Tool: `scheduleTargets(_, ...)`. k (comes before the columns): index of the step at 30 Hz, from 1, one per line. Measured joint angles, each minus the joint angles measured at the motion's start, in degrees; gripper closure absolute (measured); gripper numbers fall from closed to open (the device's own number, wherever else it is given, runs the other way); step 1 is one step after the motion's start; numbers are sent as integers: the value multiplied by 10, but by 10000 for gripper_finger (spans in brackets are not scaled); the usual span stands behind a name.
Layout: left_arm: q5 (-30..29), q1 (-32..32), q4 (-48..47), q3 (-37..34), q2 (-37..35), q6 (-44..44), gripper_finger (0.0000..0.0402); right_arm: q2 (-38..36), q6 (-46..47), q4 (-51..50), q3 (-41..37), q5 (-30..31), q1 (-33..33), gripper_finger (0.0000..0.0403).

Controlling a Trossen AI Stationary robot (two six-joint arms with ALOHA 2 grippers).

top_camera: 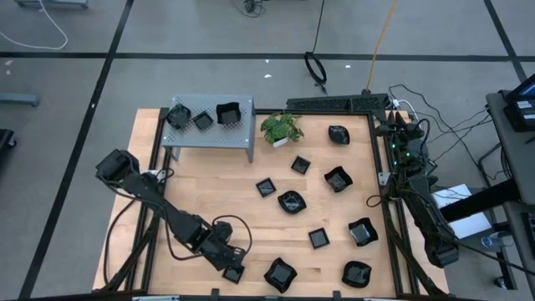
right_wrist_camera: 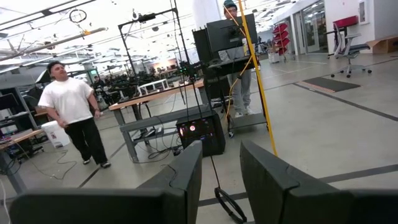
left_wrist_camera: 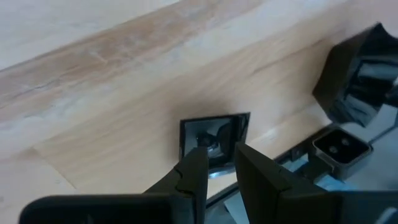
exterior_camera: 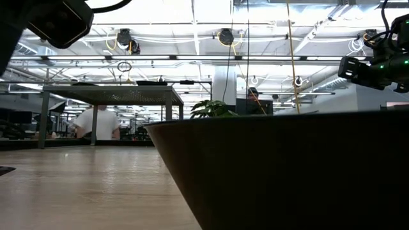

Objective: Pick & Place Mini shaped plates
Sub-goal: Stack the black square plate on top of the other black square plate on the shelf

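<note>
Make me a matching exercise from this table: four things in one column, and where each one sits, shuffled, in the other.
Things:
1. potted plant
2. grey stand
3. left gripper
4. right gripper

Places:
A. at the table's back left, with black plates on top
B. by the table's right side, holding nothing
C. at the small square plate near the table's front edge
D. at the back of the table, just right of the stand

Pairs: 1-D, 2-A, 3-C, 4-B
</note>
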Motion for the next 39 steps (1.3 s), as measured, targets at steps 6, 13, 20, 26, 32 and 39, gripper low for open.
scheduleTargets(6,32,-2,4,0,0,17,318,0,0,0,0,0,0,303)
scheduleTargets(13,33,-2,6,0,0,9,318,0,0,0,0,0,0,303)
scheduleTargets(20,31,-3,2,0,9,-31,318,0,0,0,0,0,0,303)
scheduleTargets(26,70,-5,24,0,29,-63,307,0,0,0,0,0,0,303)
scheduleTargets(32,84,-5,36,1,29,-73,248,0,0,0,0,0,0,303)
scheduleTargets(39,65,-5,21,1,29,-56,207,0,0,0,0,0,0,303)
